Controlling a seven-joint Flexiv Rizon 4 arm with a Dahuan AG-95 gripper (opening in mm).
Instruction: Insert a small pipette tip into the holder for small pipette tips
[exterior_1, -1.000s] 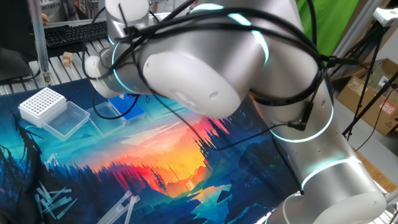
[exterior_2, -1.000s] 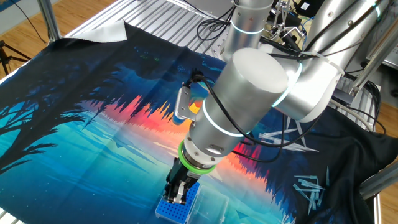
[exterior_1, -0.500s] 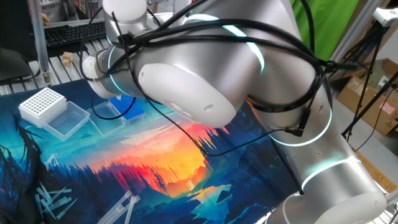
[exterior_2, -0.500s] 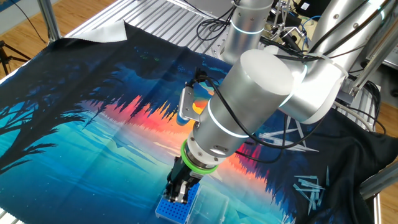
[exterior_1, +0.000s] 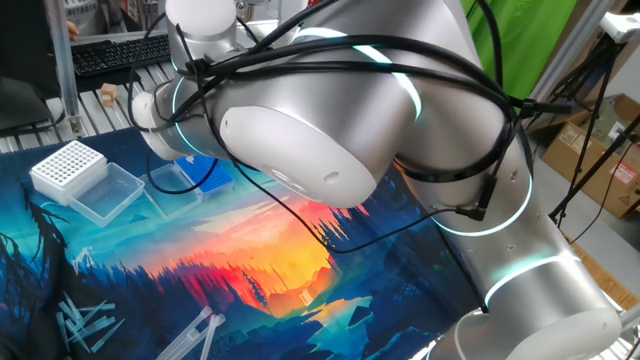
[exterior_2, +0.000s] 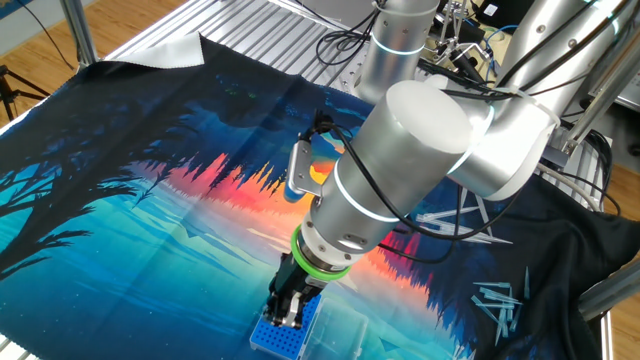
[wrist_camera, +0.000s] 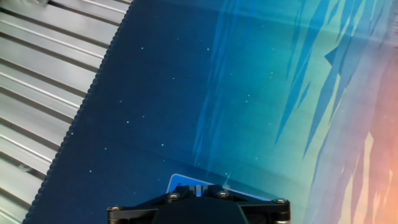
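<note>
the arm (exterior_1: 300, 130) has stayed above the holder (exterior_2: 283, 337).

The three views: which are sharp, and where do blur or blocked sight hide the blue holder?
One fixed view: sharp, but the arm hides part of the blue holder. The other fixed view: sharp, the claw over it. Hand view: clear mat, holder barely visible.

The big silver arm (exterior_1: 340, 120) fills the view, hiding part of the blue holder (exterior_1: 212, 176); a white box (exterior_1: 68, 166) sits far left.
</note>
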